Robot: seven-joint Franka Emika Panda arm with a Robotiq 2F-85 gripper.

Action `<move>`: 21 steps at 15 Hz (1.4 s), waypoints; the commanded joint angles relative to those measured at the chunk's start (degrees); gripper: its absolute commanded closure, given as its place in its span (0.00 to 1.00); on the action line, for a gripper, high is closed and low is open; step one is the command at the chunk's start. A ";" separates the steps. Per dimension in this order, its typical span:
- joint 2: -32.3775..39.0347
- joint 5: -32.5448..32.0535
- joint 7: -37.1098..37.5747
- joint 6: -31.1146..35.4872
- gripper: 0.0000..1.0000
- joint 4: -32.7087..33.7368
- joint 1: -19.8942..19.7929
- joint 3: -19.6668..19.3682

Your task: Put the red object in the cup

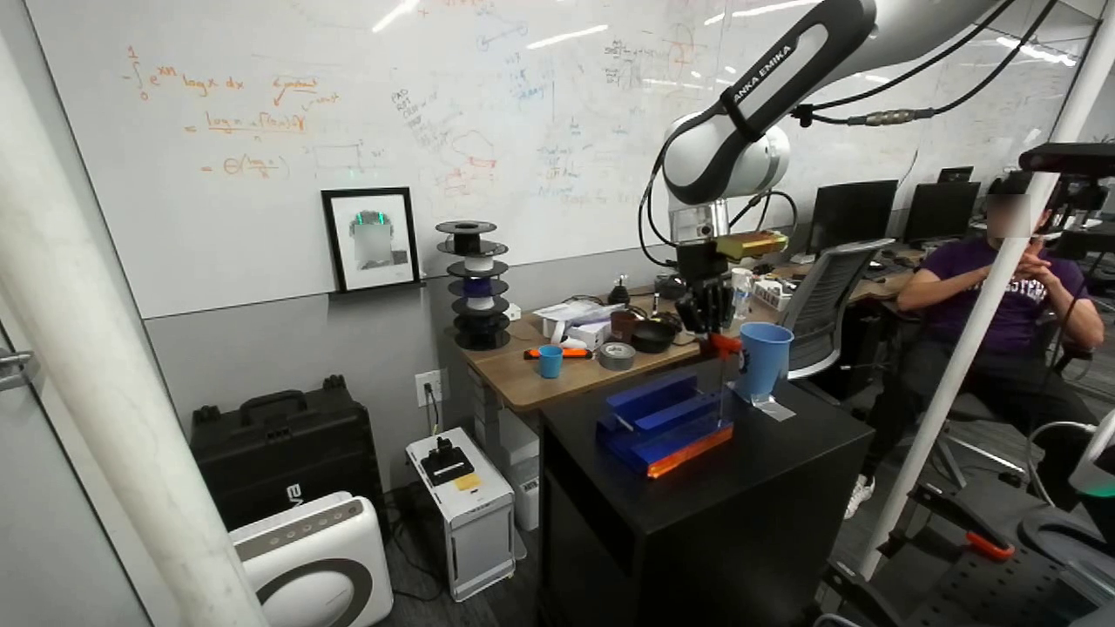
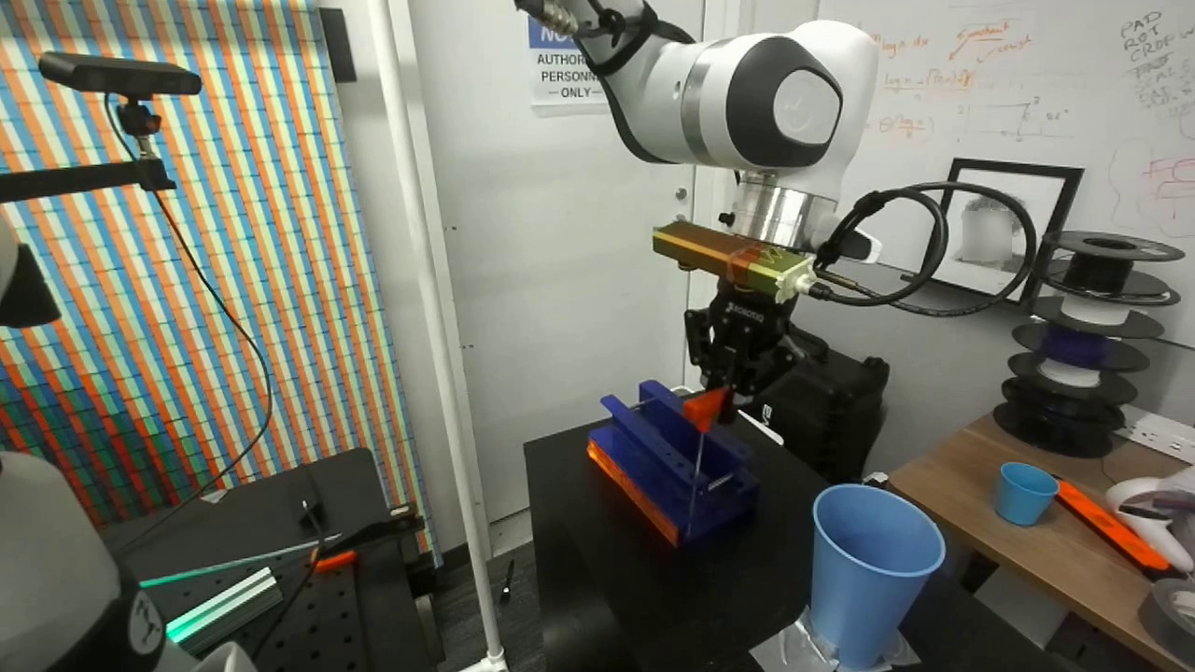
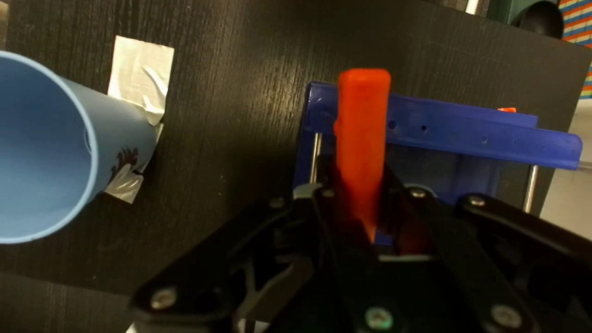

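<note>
Exterior views only: red object's (image 2: 705, 408) shaft (image 1: 721, 386)

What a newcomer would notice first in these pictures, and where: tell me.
Probably the bright red object, held in the gripper over the blue rack. Next, the large pale-blue cup, taped at its base to the black cabinet top. In an exterior view, the brightly striped panel at picture left also stands out.

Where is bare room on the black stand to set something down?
The black stand is bare between the cup and the blue rack, and beside the rack's orange edge. Crowded: at the tape by the cup, and over the rack, where the claw grips the red object.
</note>
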 commanded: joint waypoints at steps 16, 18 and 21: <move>-24.16 0.74 0.00 -6.19 0.86 -5.83 -5.35 -5.58; -22.82 1.78 -0.45 -4.21 0.86 -4.97 -6.32 -6.90; -19.51 2.72 -0.27 -0.25 0.87 -3.67 -6.95 -7.82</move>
